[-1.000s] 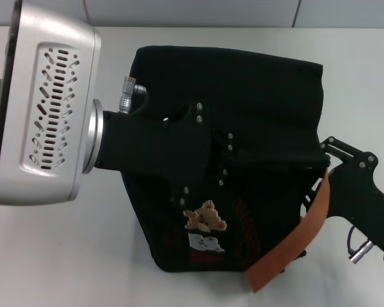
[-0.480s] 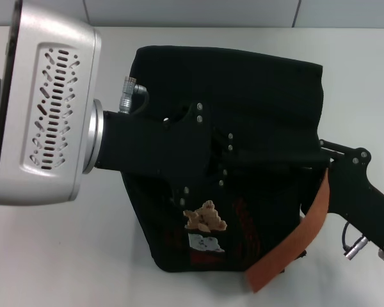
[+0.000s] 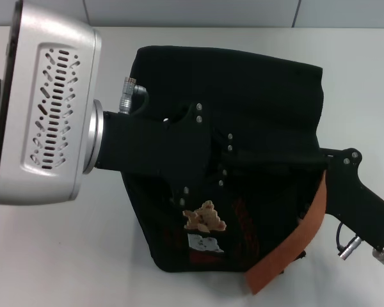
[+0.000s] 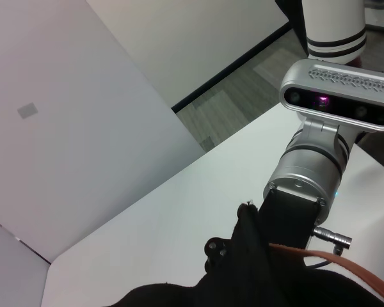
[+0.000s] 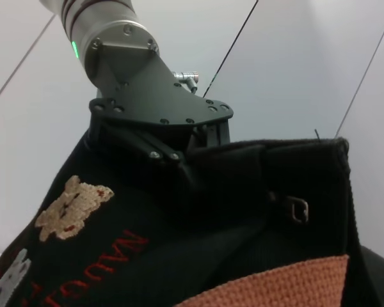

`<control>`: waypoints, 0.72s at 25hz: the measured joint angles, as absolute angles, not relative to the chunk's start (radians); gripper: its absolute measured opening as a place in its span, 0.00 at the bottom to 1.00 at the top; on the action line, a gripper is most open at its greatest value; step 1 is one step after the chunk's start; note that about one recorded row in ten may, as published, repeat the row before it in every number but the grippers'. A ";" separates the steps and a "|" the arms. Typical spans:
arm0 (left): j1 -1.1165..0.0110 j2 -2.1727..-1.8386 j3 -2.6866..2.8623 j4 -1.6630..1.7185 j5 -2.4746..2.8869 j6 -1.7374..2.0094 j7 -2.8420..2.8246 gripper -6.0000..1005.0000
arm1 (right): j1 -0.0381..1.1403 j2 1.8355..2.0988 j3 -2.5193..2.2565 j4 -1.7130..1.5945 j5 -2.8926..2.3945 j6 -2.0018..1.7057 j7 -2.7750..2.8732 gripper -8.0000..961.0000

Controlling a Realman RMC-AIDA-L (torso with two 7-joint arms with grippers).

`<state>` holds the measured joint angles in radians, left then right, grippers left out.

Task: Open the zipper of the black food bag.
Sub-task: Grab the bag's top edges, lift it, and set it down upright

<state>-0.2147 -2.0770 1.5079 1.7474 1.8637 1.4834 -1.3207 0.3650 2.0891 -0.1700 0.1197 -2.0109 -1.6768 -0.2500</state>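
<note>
The black food bag lies on the white table with its bear patches facing up and an orange-brown strap trailing off its near right corner. My left gripper reaches from the left across the bag's middle and grips the fabric. My right gripper comes in from the right and meets the bag's right edge by the strap. In the right wrist view, a small silver metal tab sits near the bag's upper edge, to one side of the left gripper. The zipper line does not stand out against the black cloth.
The left arm's large silver wrist housing covers the table's left side. Bare white table lies in front of and behind the bag. A grey wall runs behind the table's far edge.
The right gripper has slid left toward the bag's right edge and turned slightly. The left arm and the bag have stayed put.
</note>
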 joint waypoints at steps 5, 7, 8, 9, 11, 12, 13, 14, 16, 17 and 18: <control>-0.215 -2.077 1.508 1.748 1.864 1.482 -1.321 0.09 | 0.365 2.088 -0.170 0.120 -2.012 -1.675 -0.250 0.01; -0.215 -2.077 1.508 1.748 1.864 1.482 -1.321 0.09 | 0.365 2.088 -0.170 0.120 -2.012 -1.675 -0.250 0.01; -0.215 -2.077 1.508 1.748 1.864 1.482 -1.321 0.09 | 0.365 2.088 -0.170 0.120 -2.012 -1.675 -0.250 0.01; -0.215 -2.077 1.508 1.749 1.864 1.482 -1.321 0.09 | 0.365 2.088 -0.170 0.119 -2.012 -1.675 -0.250 0.01; -0.215 -2.077 1.508 1.749 1.864 1.482 -1.321 0.09 | 0.365 2.088 -0.170 0.118 -2.013 -1.675 -0.250 0.01; -0.215 -2.077 1.508 1.749 1.864 1.482 -1.321 0.09 | 0.365 2.088 -0.170 0.117 -2.013 -1.675 -0.250 0.01; -0.215 -2.077 1.508 1.748 1.864 1.481 -1.321 0.09 | 0.365 2.088 -0.170 0.117 -2.013 -1.675 -0.250 0.01; -0.215 -2.077 1.508 1.748 1.864 1.481 -1.321 0.09 | 0.364 2.088 -0.170 0.116 -2.013 -1.675 -0.250 0.01; -0.196 -2.077 1.507 1.744 1.858 1.463 -1.316 0.09 | 0.362 2.088 -0.168 0.115 -2.013 -1.675 -0.250 0.01; -0.189 -2.077 1.507 1.744 1.855 1.455 -1.313 0.09 | 0.362 2.088 -0.165 0.115 -2.013 -1.675 -0.250 0.01; -0.189 -2.077 1.507 1.744 1.855 1.455 -1.313 0.09 | 0.361 2.087 -0.164 0.115 -2.013 -1.675 -0.250 0.01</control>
